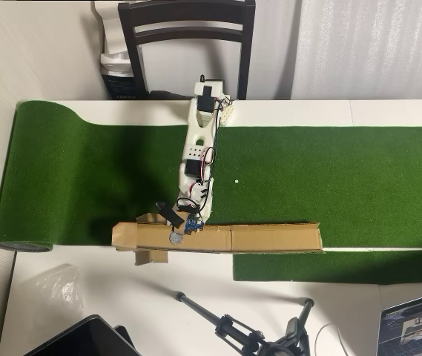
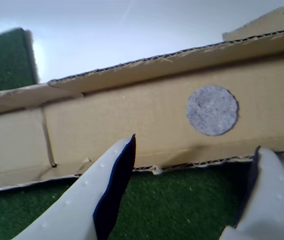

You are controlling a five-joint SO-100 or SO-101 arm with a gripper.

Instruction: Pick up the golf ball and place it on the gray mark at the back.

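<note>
My arm reaches across green turf to a cardboard strip, its tool spread wide with nothing between the fingers.

In the overhead view I see the white arm (image 1: 198, 159) stretched over the green turf mat (image 1: 329, 185) on the white bench (image 1: 196, 297), with the tool (image 1: 173, 222) at the cardboard strip (image 1: 270, 239) along the mat's near edge. In the wrist view, 2 pale fingers (image 2: 99, 200) stand far apart, and the tool (image 2: 194, 155) hangs over turf just before the cardboard wall. The gray mark (image 2: 212, 110), a flat round felt spot, sits on the cardboard strip's floor, above the gap and nearer the right finger. I cannot make out the golf ball for sure in either view. A tiny white speck (image 1: 236, 180) lies on the turf right of the arm.
</note>
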